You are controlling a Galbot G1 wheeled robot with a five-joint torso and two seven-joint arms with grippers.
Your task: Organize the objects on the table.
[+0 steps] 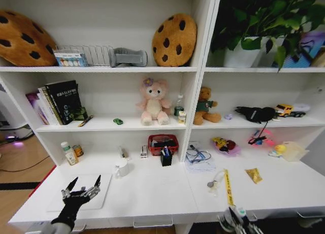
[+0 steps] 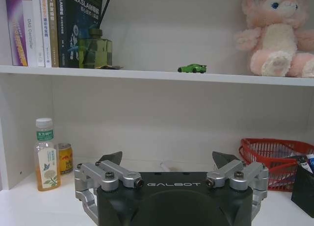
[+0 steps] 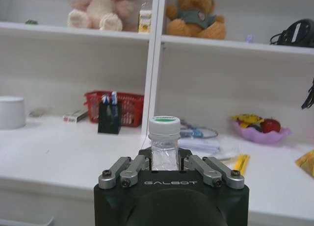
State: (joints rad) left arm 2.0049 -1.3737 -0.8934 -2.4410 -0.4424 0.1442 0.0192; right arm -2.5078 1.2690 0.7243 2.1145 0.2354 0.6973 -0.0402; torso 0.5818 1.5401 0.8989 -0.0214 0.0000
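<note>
Right hand (image 3: 164,168) pinches a small clear bottle (image 3: 164,143) at the desk (image 1: 152,193) front, near the yellow strip; keep it upright. Left hand (image 1: 84,186) hovers spread above the laptop.

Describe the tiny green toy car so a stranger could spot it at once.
Find the pink plush bear on the middle white shelf. On the board between it and the books sits the green toy car, the only green wheeled thing there.

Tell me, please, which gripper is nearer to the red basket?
Left. The left gripper hangs over the table's left front, diagonally from the red basket; the right gripper, holding a small bottle, sits lower, at the front edge.
</note>
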